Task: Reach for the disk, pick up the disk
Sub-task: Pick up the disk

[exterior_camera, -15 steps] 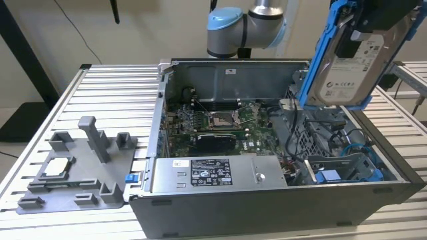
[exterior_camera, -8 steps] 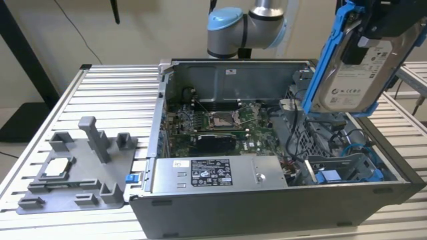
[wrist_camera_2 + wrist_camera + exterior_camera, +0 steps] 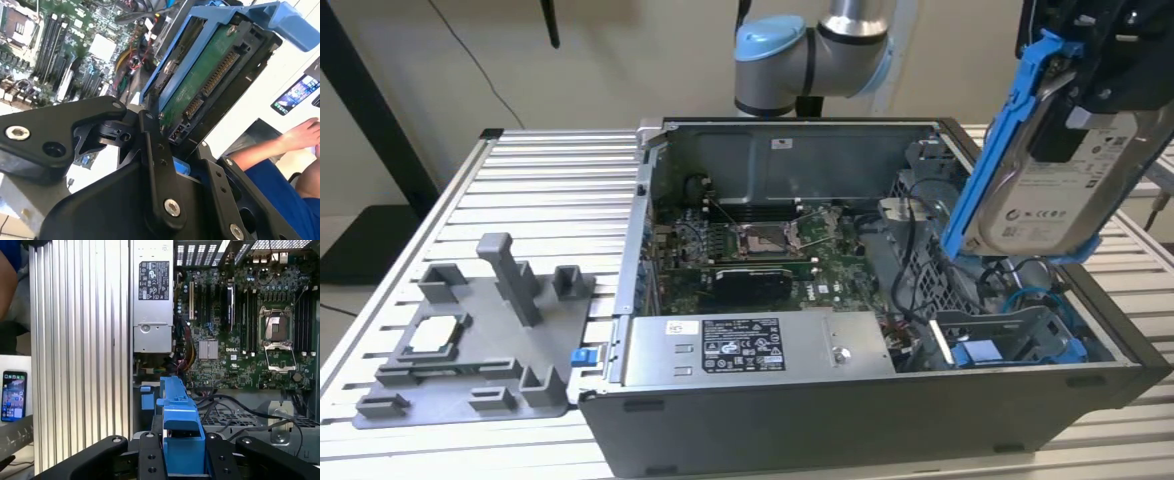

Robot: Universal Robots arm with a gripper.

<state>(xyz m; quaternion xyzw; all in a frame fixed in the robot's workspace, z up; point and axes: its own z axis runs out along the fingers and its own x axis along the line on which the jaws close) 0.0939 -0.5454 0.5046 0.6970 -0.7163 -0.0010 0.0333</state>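
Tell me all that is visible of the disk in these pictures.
The disk is a silver metal drive with a white printed label, set in a bright blue plastic frame. It hangs tilted above the open computer case, near the exterior view's right, clear of it. The gripper has its black jaws shut on it. The second wrist view shows its green circuit board.

The exterior view looks down on the open computer case; both wrist views share its motherboard close-up.

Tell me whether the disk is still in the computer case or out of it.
Out. In the exterior view the disk hangs tilted above the open computer case, clear of its drive bay, clamped in the gripper.
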